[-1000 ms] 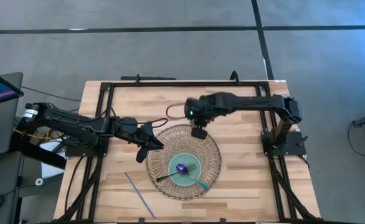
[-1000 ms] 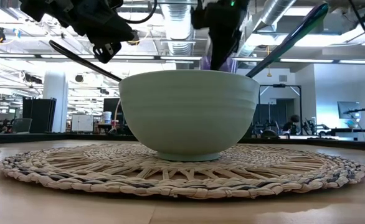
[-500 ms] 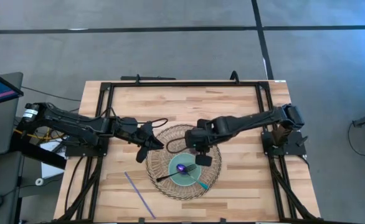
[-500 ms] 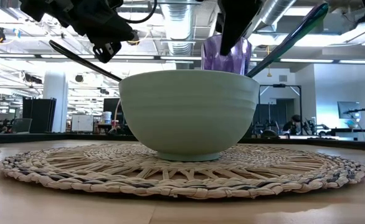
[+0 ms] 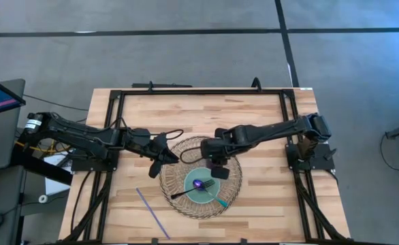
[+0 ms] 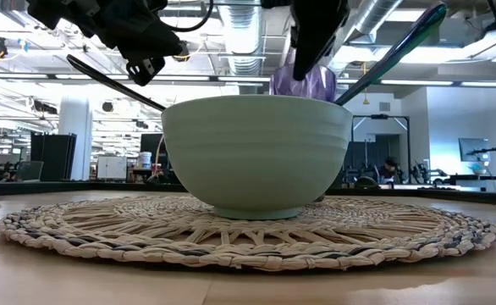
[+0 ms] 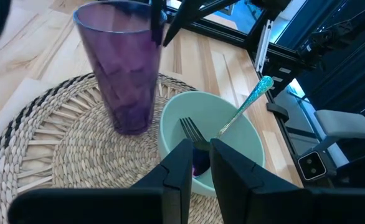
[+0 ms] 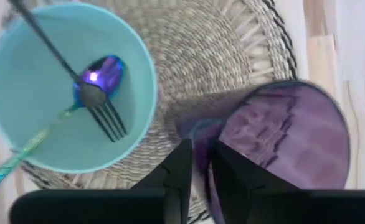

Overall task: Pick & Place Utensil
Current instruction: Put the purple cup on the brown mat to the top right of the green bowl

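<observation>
On the near part of the wooden table (image 5: 267, 204) a thin purple straw (image 5: 152, 213) lies flat on bare boards, its long axis running diagonally, well apart from the woven placemat (image 5: 235, 178). At the placemat's centre stands the pale green bowl (image 5: 201, 193), which holds two utensils: a dark fork (image 5: 186, 190) and an iridescent spoon (image 5: 215, 197). The fork lies with its tines down in the bowl's bottom and its handle rising over the rim toward the left arm's side. The spoon's bowl rests at the bottom beside the tines, its teal handle leaning out over the opposite rim, so the two long axes cross inside the bowl. Just behind the bowl, on the placemat, a purple tumbler (image 7: 125, 68) stands upright; the right gripper (image 5: 217, 165) is opening at its rim, not yet gripping it. The left gripper (image 5: 164, 157) hovers above the placemat's edge on its own side, holding nothing, its fingers (image 7: 178, 171) set close together with a narrow gap between them.
</observation>
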Robot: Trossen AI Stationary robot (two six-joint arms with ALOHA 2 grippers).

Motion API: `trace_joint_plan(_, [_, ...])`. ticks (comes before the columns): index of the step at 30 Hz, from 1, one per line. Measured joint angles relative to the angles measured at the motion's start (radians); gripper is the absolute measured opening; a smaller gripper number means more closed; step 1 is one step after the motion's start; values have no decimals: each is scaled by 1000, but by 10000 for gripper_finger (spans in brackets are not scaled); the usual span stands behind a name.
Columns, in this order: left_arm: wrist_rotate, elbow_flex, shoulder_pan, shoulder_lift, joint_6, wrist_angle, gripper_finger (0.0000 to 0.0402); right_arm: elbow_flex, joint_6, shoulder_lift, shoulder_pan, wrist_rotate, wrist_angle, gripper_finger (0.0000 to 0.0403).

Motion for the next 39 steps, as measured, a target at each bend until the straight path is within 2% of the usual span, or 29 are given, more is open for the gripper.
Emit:
trace_joint_plan(9, [0, 0, 0, 0, 0, 0, 57, 0, -60, 53, 1, -5, 13, 80])
trace_joint_plan(15, [0, 0, 0, 0, 0, 1, 57, 20, -63, 53, 1, -2, -24, 84])
trace_joint_plan(19, [0, 0, 0, 0, 0, 1, 57, 26, -63, 53, -5, -3, -30, 71])
trace_joint_plan(24, [0, 0, 0, 0, 0, 1, 57, 26, -58, 53, -8, -1, -31, 12])
trace_joint_plan(32, [0, 0, 0, 0, 0, 1, 57, 26, -60, 53, -25, -3, -37, 5])
trace_joint_plan(39, [0, 0, 0, 0, 0, 1, 57, 26, -60, 53, -48, 0, -36, 26])
